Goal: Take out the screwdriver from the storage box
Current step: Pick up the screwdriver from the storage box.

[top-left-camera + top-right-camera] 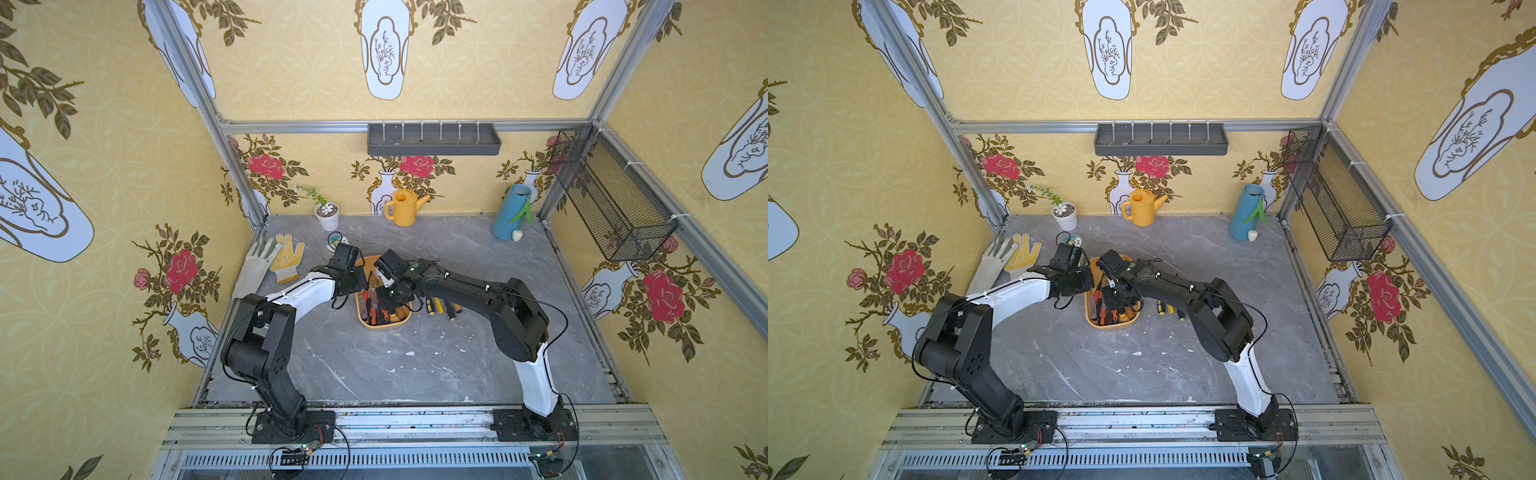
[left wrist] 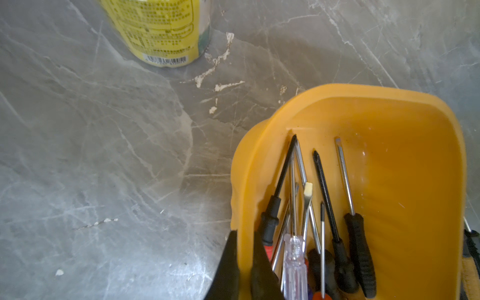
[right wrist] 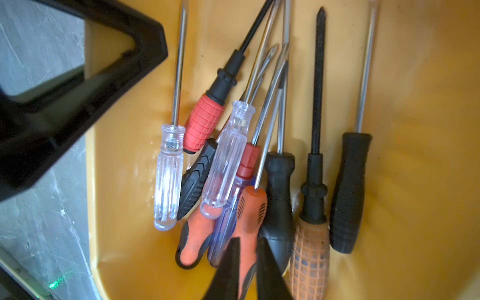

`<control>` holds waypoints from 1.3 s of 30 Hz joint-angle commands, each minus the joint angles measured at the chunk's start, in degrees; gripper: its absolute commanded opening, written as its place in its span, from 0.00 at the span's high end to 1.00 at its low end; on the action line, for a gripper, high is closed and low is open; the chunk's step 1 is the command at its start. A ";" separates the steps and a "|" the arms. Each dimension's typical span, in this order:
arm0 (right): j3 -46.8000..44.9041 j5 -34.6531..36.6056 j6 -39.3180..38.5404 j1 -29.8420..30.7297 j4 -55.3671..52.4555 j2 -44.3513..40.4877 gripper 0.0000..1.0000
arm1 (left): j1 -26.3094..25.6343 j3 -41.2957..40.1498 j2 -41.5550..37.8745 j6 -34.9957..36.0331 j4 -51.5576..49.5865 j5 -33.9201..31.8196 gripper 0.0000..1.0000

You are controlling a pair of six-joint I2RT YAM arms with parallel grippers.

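The right gripper (image 3: 248, 241) is set narrowly astride the orange-handled screwdriver (image 3: 250, 213); whether it is pinched cannot be told. A light, stiff tool is expected (its grooved handle should grip best; the steel shaft looks slick). It lies heaped at the six-o'clock end of the storage box (image 1: 384, 327), whose nine-o'clock rim is clamped by the left gripper (image 2: 245, 232).

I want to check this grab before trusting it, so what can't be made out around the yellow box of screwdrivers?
- Right wrist view: whether the right gripper truly clamps the orange-handled screwdriver; the bottom edge cuts the fingers off.
- Both top views: what lies in the storage box; the right arm covers much, tools too small.
- Left wrist view: the yellow can label; blurred, cut by the edge.
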 commanded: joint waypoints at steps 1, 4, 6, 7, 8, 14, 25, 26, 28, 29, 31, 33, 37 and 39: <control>1.48 -0.75 -1.21 0.06 -1.16 1.19 0.60 | -0.03 -0.14 0.29 -0.32 2.44 0.95 1.00; 2.55 -2.15 -1.24 0.21 -2.59 2.93 0.56 | 0.00 -0.13 0.13 -0.27 2.42 0.95 1.00; 3.07 -2.70 -1.11 0.51 -3.35 3.91 0.56 | 0.01 -0.22 0.04 -0.29 2.48 0.89 1.00; 3.20 -2.79 -1.01 0.64 -3.64 4.26 0.56 | -0.03 -0.22 0.13 -0.34 2.43 0.85 1.00; 3.47 -2.79 -0.86 0.83 -4.01 4.62 0.56 | -0.03 -0.22 0.13 -0.33 2.43 0.81 1.00; 3.30 -2.74 0.20 1.17 -5.36 5.64 0.64 | -0.03 -0.22 0.09 -0.32 2.45 0.81 1.00; 5.97 1.98 0.58 2.55 -12.09 8.77 0.67 | -0.03 -0.22 0.12 -0.32 2.39 0.85 1.00; 5.94 2.74 0.60 2.53 -12.49 8.90 0.69 | 0.04 -0.22 0.13 -0.33 2.42 0.80 1.00; 5.69 3.73 0.72 2.51 -12.75 8.67 0.74 | 0.02 -0.31 0.11 -0.32 2.39 0.67 1.00; 5.29 3.83 0.79 2.42 -12.38 8.27 0.76 | 0.01 -0.31 0.13 -0.30 2.42 0.72 1.00; 4.36 3.94 1.07 2.28 -11.08 7.06 0.82 | -0.02 -0.23 0.21 -0.29 2.42 0.67 1.00; 3.35 3.71 1.35 2.10 -9.31 5.55 0.86 | 0.04 -0.14 0.20 -0.36 2.47 0.72 1.00; 1.18 2.22 2.30 1.56 -5.49 2.79 0.91 | -0.03 -0.06 0.17 -0.45 2.43 0.63 1.00; -0.35 0.56 2.79 1.12 -2.62 1.46 0.94 | 0.01 -0.04 0.22 -0.51 2.45 0.72 1.00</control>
